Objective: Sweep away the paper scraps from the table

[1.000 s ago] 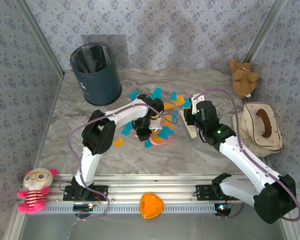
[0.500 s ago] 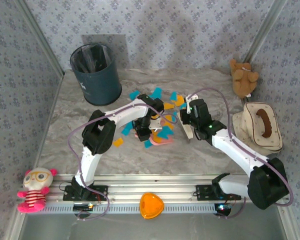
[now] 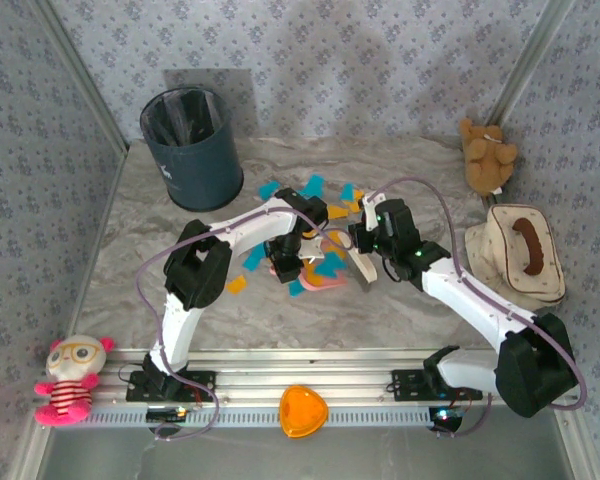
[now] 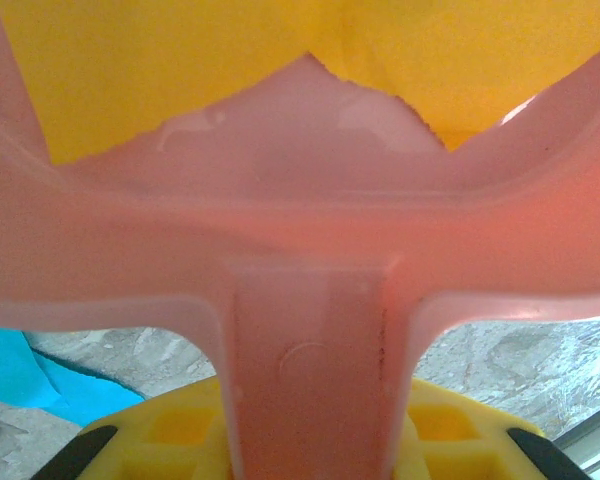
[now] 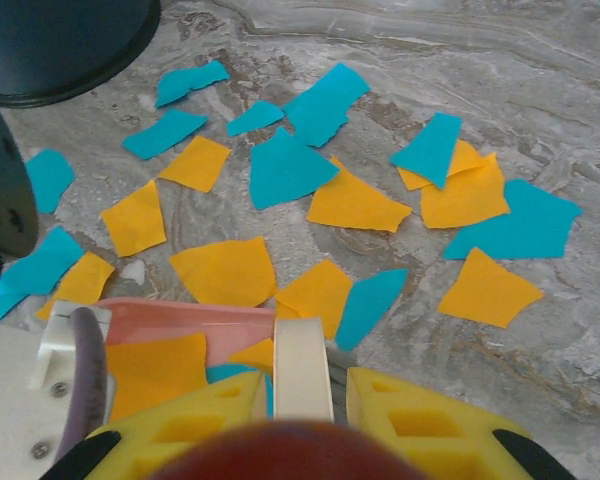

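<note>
Cyan and orange-yellow paper scraps [image 3: 320,200] [image 5: 285,165] lie scattered over the marble table [image 3: 400,310] between the two arms. My left gripper [image 3: 283,262] [image 4: 310,440] is shut on the handle [image 4: 310,360] of a pink dustpan [image 3: 318,280] [image 4: 300,200], which rests on the table with yellow scraps [image 4: 180,60] in it. My right gripper [image 3: 366,245] [image 5: 305,385] is shut on a cream brush [image 3: 363,266] [image 5: 302,365], just right of the dustpan's rim [image 5: 190,318]. Several scraps lie right in front of the brush.
A dark blue bin [image 3: 192,148] [image 5: 60,40] stands at the back left. A brown teddy [image 3: 488,155] and a cream bag [image 3: 520,255] sit at the right. A pink doll [image 3: 70,380] and an orange heart dish [image 3: 302,410] lie by the front rail.
My right arm has swung left with the brush, bringing it up against the dustpan's right side. The left arm and dustpan have stayed put.
</note>
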You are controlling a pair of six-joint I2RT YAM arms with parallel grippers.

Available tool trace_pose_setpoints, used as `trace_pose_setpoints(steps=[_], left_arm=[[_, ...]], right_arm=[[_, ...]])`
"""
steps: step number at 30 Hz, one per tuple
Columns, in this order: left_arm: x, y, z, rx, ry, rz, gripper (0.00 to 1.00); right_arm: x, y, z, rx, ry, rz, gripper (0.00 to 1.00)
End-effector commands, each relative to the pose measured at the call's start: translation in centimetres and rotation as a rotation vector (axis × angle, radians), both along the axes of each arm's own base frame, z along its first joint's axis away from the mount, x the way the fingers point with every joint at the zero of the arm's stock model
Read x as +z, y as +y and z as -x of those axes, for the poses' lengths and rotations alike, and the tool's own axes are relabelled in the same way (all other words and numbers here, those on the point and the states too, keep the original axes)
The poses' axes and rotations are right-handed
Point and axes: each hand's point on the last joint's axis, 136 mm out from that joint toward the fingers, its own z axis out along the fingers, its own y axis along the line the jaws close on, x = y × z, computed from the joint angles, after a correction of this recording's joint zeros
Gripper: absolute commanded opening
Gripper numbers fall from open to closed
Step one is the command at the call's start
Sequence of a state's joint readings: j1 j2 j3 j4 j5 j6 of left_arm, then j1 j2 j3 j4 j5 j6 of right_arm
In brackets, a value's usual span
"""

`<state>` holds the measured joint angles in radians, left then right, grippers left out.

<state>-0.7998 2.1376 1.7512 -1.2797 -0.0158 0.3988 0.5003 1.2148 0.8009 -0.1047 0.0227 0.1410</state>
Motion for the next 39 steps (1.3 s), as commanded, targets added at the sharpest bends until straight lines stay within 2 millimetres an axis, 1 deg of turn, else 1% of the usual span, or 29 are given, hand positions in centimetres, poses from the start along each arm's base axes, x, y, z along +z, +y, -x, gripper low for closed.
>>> trace_pose_setpoints(steps=[1,10,20,23,27,30,32,36,39], left_arm=[[0.9,-0.5,0.4,-0.014,0.003,0.016,0.0],[0.8,-0.6,0.5,-0.02,0.006,0.019,0.0],[0.9,-0.6,0.5,-0.023,-0.003,0.028,0.0],[0.8,-0.6,0.5,-0.024,-0.003,0.027,0.0],[0.8,-0.5,0.4,-0.021,-0.008,0.03,0.0],[0.9,-0.5,0.3,-0.021,-0.013,0.03,0.0],[0.9,-0.4,0.3,-0.017,-0.013,0.028,0.0],[1.0,-0.2,0.2,-0.011,-0.021,0.026,0.0],[0.9,-0.1,0.1,-0.009,-0.023,0.027,0.0]], right_arm=[[0.2,1.4,0.8,0.065,0.024,-0.022,0.0],[1.1,2.6,1.0,0.096,0.01,-0.09,0.0],[2.4,2.4,1.3,0.089,-0.021,-0.11,0.0],[3.0,2.2,1.6,0.085,-0.037,-0.119,0.0],[3.6,1.6,1.6,0.06,-0.057,-0.115,0.0],[3.7,0.8,1.4,0.019,-0.067,-0.099,0.0],[3.8,0.1,1.3,-0.011,-0.073,-0.085,0.0],[4.1,-1.8,0.8,-0.112,-0.105,-0.055,0.0],[3.9,-2.7,0.6,-0.167,-0.104,-0.048,0.0]])
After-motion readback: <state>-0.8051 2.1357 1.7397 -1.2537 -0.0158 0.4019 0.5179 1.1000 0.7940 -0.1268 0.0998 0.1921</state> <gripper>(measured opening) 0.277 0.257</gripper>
